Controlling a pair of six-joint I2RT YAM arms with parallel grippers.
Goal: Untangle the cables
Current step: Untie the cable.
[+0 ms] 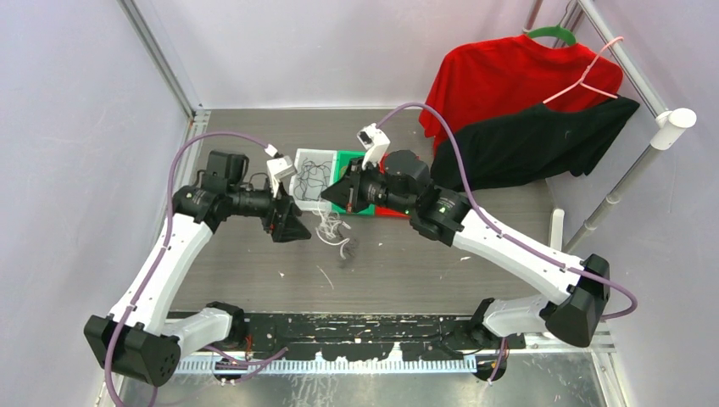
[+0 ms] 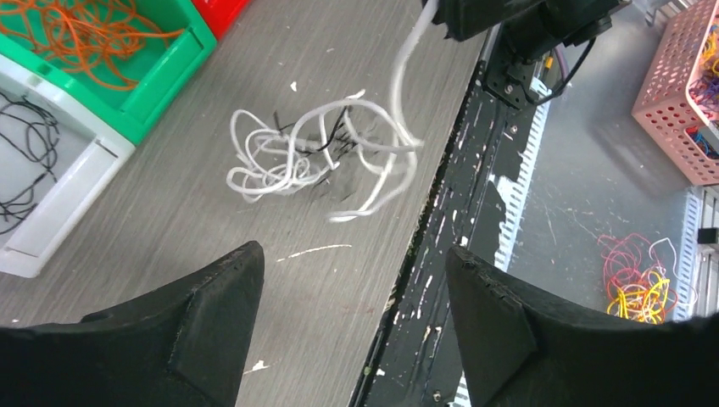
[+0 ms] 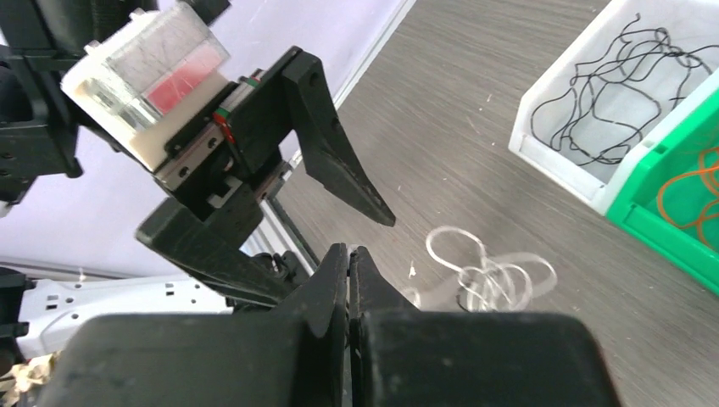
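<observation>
The left claw (image 2: 354, 253) stands wide apart with nothing between its fingers, high over the grey desk (image 2: 169, 220). In its own view the two black fingers fill the bottom corners of the frame, pointing at the tangle (image 2: 318, 157) in the middle.

The tangle is a loose knot of white loops with a few thin black strands caught in it. It hangs over the middle of the desk, just clear of the bins. One white cable (image 2: 405, 68) rises out of it towards the top of the frame, up to the right claw (image 3: 349, 250). The pinch point is cut off there.

In the right wrist view that claw's fingers are pressed together, tips touching, above the white loops. The left claw hangs close by in the upper left of that frame.

Sorted cables sit in bins at the upper left of the left wrist view. Orange cables (image 2: 76, 34) lie in a green bin (image 2: 153, 93). Black cables (image 2: 25, 161) lie in a white bin (image 2: 80, 191) beside it. A corner of a red bin (image 2: 219, 8) shows past the green one.

In the top view both claws meet at mid-frame, with the tangle just below and between them. A red shirt (image 1: 509, 80) and a black shirt (image 1: 534, 144) hang at the upper right.
</observation>
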